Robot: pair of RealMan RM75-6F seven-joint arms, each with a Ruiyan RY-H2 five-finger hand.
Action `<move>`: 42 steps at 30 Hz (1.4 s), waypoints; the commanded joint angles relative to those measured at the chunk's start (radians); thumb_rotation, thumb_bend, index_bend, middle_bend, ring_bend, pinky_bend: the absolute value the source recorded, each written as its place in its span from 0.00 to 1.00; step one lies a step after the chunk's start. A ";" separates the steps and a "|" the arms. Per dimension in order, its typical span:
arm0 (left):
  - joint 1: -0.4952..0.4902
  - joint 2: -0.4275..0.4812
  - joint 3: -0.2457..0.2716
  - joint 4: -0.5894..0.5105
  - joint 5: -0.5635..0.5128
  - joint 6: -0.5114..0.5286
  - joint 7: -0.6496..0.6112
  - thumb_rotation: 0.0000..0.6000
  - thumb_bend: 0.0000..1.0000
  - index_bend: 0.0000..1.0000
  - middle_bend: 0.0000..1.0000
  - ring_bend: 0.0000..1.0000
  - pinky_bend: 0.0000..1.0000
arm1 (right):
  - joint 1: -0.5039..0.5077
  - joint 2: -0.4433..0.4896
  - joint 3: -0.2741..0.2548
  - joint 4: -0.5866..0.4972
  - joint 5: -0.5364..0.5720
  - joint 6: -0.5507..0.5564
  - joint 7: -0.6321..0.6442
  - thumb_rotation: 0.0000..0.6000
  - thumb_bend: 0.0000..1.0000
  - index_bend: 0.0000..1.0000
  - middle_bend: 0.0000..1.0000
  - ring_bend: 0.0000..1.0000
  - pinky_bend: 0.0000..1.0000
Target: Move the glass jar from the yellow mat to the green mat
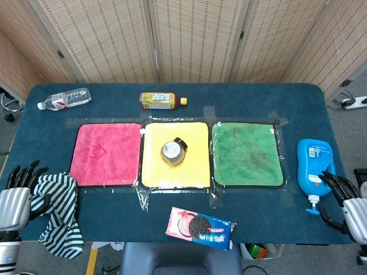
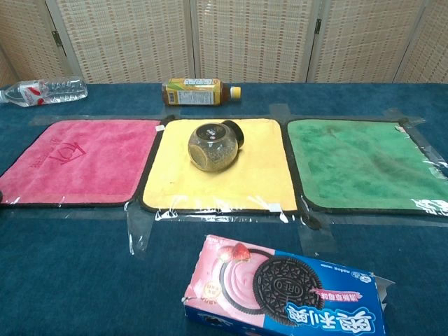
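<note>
The glass jar (image 1: 172, 152) (image 2: 214, 146) with a black lid lies tilted on the yellow mat (image 1: 175, 172) (image 2: 224, 189), at the middle of the table. The green mat (image 1: 246, 153) (image 2: 364, 164) lies bare just to its right. My left hand (image 1: 20, 192) is raised over the table's near left edge, fingers apart and holding nothing. At the near right edge my right hand (image 1: 344, 200) is also empty, fingers spread, beside the blue bottle. Neither hand shows in the chest view.
A pink mat (image 1: 106, 153) lies left of the yellow one. A striped cloth (image 1: 60, 212) sits by my left hand, a blue pump bottle (image 1: 314, 166) by my right. An Oreo pack (image 1: 200, 227) lies at the near edge. A water bottle (image 1: 64, 99) and tea bottle (image 1: 162, 101) lie at the back.
</note>
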 commanded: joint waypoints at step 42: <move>0.047 0.025 0.015 0.005 0.021 0.064 -0.053 1.00 0.45 0.20 0.10 0.15 0.06 | 0.641 -0.024 0.202 -0.153 -0.026 -0.688 -0.356 1.00 0.51 0.14 0.12 0.10 0.08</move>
